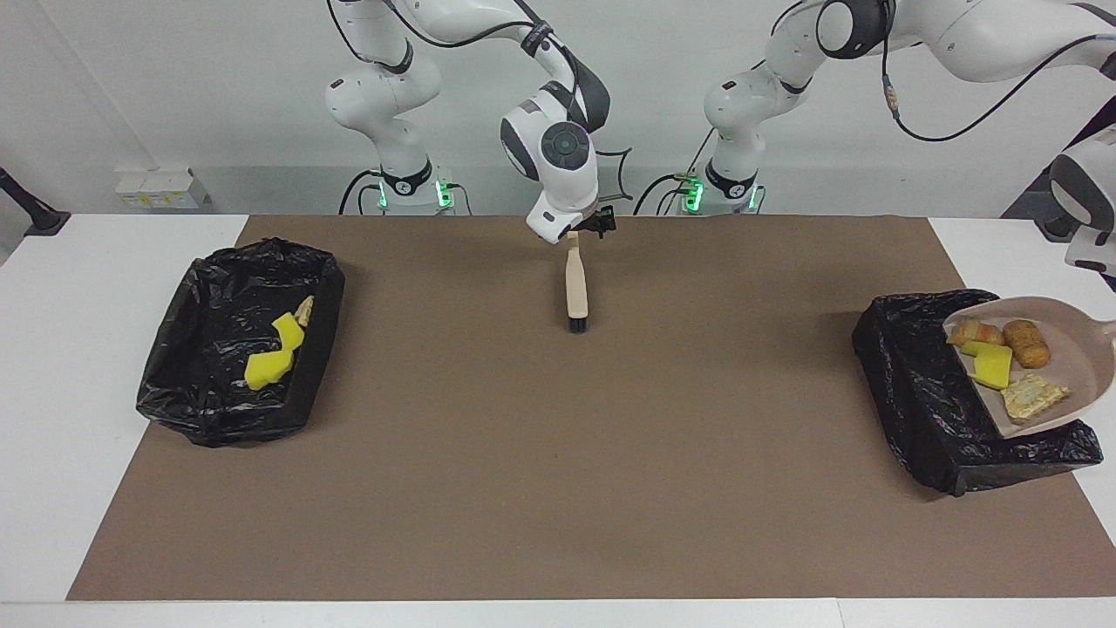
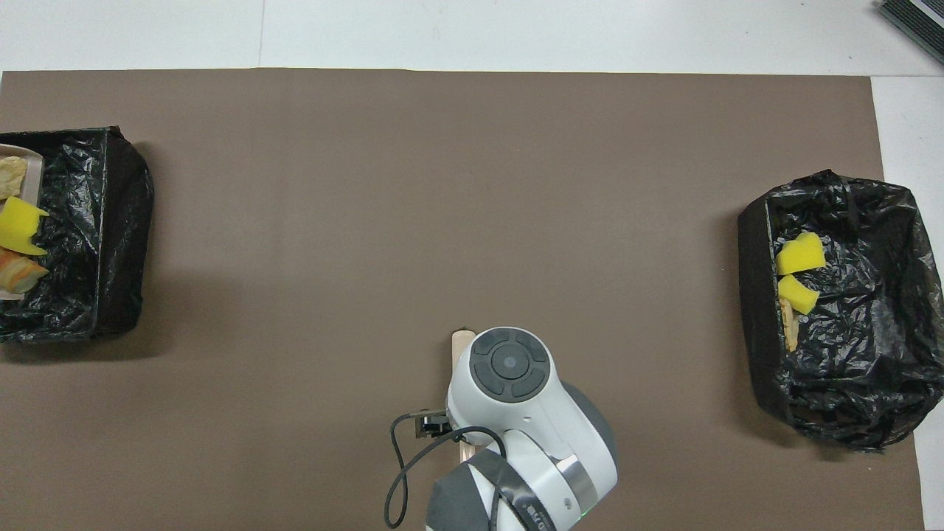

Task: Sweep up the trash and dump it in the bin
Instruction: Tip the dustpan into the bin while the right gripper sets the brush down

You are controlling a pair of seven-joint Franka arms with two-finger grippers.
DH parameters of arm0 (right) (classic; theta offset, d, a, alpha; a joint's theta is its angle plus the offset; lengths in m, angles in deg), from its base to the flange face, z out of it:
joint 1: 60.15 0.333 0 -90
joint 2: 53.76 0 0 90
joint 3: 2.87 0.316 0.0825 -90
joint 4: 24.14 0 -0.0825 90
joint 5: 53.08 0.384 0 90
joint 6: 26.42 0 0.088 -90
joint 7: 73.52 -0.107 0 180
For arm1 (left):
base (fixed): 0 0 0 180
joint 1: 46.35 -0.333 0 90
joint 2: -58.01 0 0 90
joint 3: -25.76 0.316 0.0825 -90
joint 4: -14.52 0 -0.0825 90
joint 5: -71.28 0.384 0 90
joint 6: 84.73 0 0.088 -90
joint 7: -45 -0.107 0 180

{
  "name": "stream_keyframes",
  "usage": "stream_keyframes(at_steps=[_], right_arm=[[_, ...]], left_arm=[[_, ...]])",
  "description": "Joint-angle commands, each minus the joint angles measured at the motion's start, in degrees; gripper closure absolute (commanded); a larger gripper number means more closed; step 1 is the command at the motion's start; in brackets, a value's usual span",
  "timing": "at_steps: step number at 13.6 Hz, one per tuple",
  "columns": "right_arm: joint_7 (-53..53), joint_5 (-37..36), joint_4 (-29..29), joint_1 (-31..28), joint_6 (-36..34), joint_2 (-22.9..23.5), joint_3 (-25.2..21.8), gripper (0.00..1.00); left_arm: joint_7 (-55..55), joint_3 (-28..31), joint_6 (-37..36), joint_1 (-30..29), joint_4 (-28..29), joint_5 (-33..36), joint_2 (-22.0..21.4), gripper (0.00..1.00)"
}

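**At the left arm's end of the table, a loaded dustpan over the bin**

At that table edge we see the dustpan [image 1: 1059, 371] over the bin [image 1: 924, 392], carrying light, loose trash [image 1: 994, 366]. Its handle leaves the frame, so the left gripper's state escapes us. The right gripper [image 1: 582, 228] lets go of the stiff brush [image 1: 575, 292] near the robots' edge.

My work surface is a white table [image 1: 113, 488], and a big brown mat [image 1: 558, 453] lies flat over most of it, so the white shows only at both ends and along the edge farthest from me. By the wall at my right arm's end I see a small white box [image 1: 161, 187], and near it a black stand [image 1: 30, 214] at the table's corner. A dark ridged thing [image 2: 914, 16] lies at the corner farthest from me, same end
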Motion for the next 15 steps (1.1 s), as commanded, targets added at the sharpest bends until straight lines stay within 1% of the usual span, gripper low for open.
stream_keyframes(at_steps=[1, 3, 5, 7, 9, 10, 11, 12, 14, 15], right_arm=[[1.08, -7.57, -2.7, -5.58, -0.71, -3.43, 0.17, 0.0], [3.26, -12.58, -6.38, -9.71, -1.41, -3.35, 0.17, 0.0], [4.86, -17.15, -8.42, -14.1, -1.33, -3.26, 0.17, 0.0], [5.47, -19.46, -10.26, -18.5, -1.5, -3.52, 0.17, 0.0], [8.27, -20.16, -10.53, -21.93, -1.59, -6.06, 0.17, 0.0], [9.94, -20.17, -10.79, -24.04, -1.94, -7.64, 0.17, 0.0], [11.0, -20.17, -11.58, -26.06, -2.99, -9.31, 0.17, 0.0], [11.88, -20.17, -13.33, -27.3, -6.04, -10.37, 0.17, 0.0], [12.77, -20.25, -18.15, -28.45, -13.51, -10.47, -0.61, 0.0], [12.77, -20.25, -20.01, -29.06, -16.07, -10.56, -1.05, 0.0]], left_arm=[[1.12, 0.53, -0.19, 1.85, 0.89, 9.64, -1.36, 1.0], [1.12, 0.53, -0.29, 1.76, 1.15, 11.87, -3.37, 1.0], [1.21, 0.61, -1.51, 1.94, 2.81, 12.14, -6.62, 1.0], [1.47, 0.53, -2.91, 3.16, 3.44, 13.45, -8.74, 1.0], [4.09, 0.53, -2.57, 3.25, 6.41, 14.5, -11.54, 1.0], [6.72, 0.44, -3.01, 4.04, 7.91, 17.56, -12.51, 1.0], [9.27, 0.53, -3.97, 6.05, 10.01, 20.37, -13.57, 1.0], [10.68, 0.53, -4.32, 6.5, 11.86, 22.14, -14.8, 1.0], [13.32, 0.53, -4.33, 6.86, 14.5, 22.86, -16.3, 1.0], [15.08, 0.44, -4.94, 7.73, 14.86, 23.04, -16.74, 1.0]])
